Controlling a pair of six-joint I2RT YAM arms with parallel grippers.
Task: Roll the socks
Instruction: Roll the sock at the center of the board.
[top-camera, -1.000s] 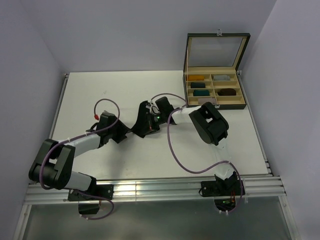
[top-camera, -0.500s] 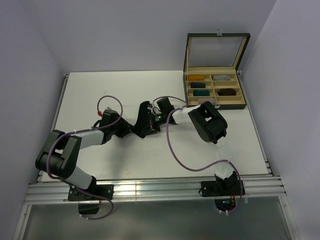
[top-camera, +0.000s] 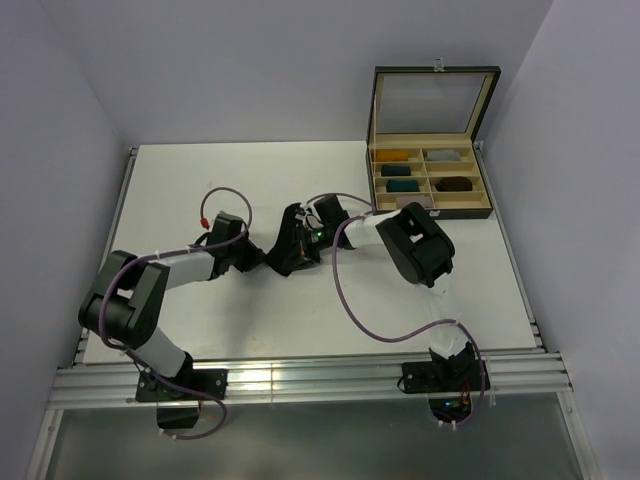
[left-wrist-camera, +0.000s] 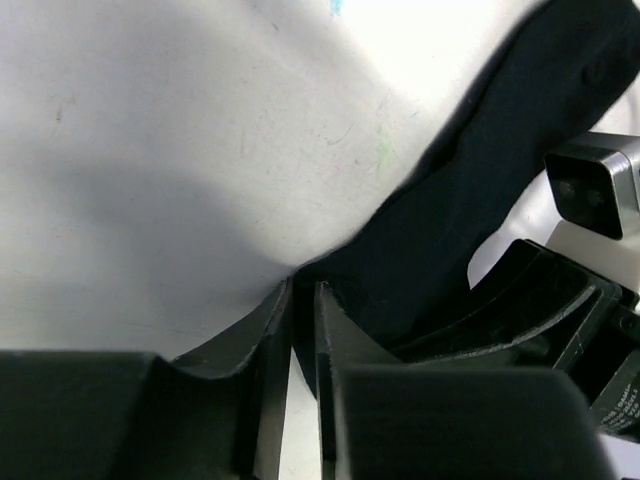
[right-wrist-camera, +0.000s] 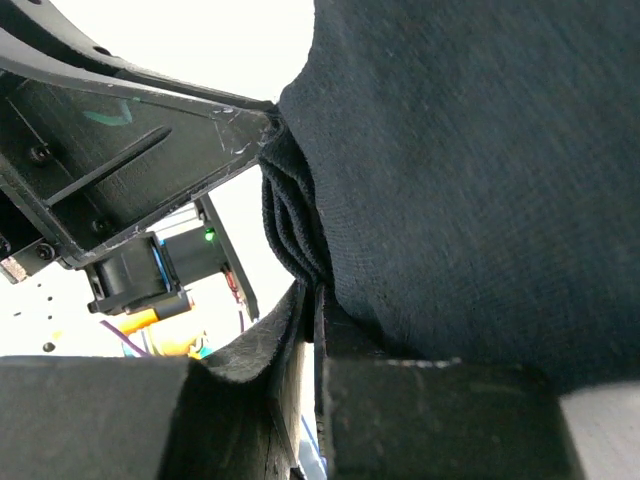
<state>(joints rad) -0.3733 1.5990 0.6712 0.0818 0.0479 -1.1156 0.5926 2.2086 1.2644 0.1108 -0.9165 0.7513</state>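
A plain black sock lies in the middle of the white table, between my two grippers. My left gripper is shut on its near-left end; in the left wrist view the sock runs up and right from the pinched tip at my left gripper. My right gripper is shut on folded layers near the same end of the sock, which fills the right wrist view above the right gripper. The dark brown striped sock is not distinguishable.
An open box with a raised lid stands at the back right; its compartments hold mustard, teal, grey and dark rolled bundles. Purple cables loop over the table by both arms. White walls close in left and right.
My left gripper has moved right and a little farther back, closing in on my right gripper. The sock has kept about the same shape. The right gripper has barely moved.
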